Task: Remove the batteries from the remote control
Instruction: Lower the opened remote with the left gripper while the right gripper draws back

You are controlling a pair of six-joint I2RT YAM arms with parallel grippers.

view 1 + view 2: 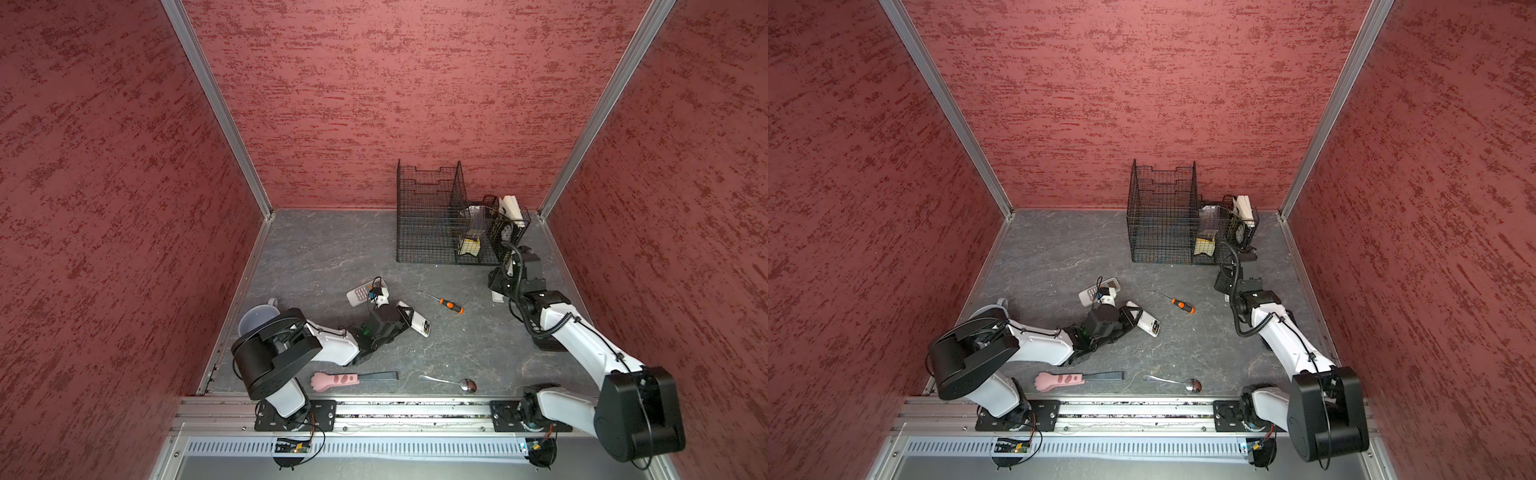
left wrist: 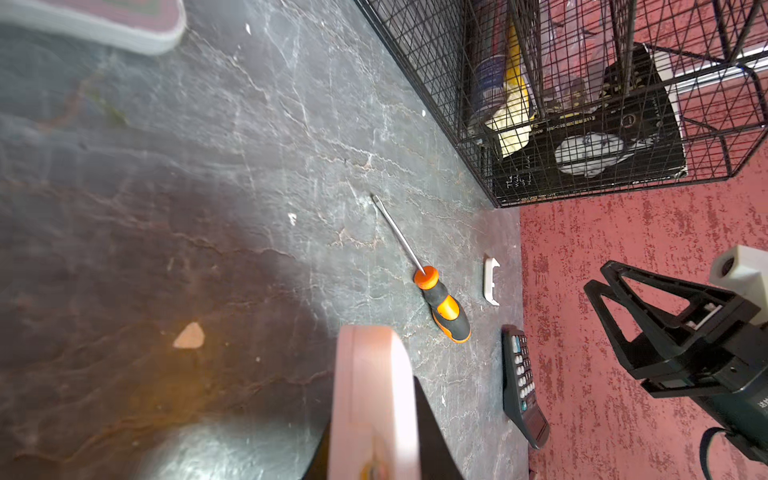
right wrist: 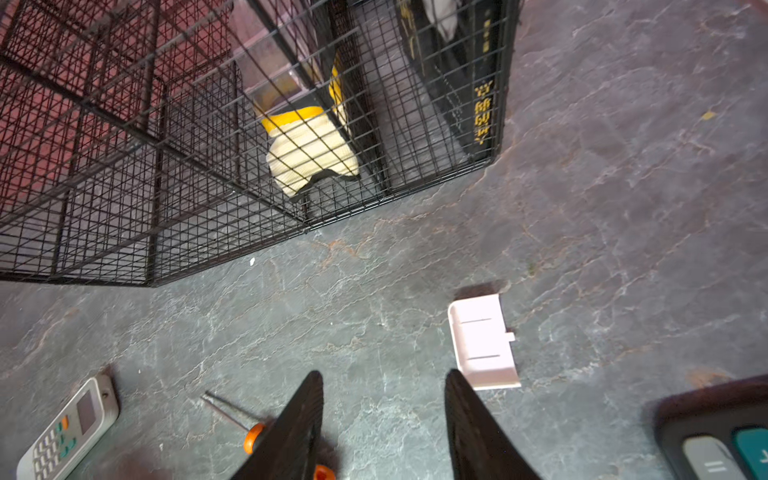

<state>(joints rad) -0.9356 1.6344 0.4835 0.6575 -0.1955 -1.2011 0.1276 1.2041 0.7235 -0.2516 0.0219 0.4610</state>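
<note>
Left tool [image 1: 409, 318] clenched on the white remote [image 1: 419, 326]. Right tool [image 3: 384, 419] released, cover [image 3: 484, 343] at 1 o'clock on the surface [image 3: 623, 208].

Both arms have white shells with big black round joints. The left arm [image 1: 332, 343] and the right arm [image 1: 582, 336] sit on black plates with silver screws. A curly black cable [image 1: 552, 328] runs along the right arm. The fingers [image 3: 299, 428] are black and pointy.
</note>
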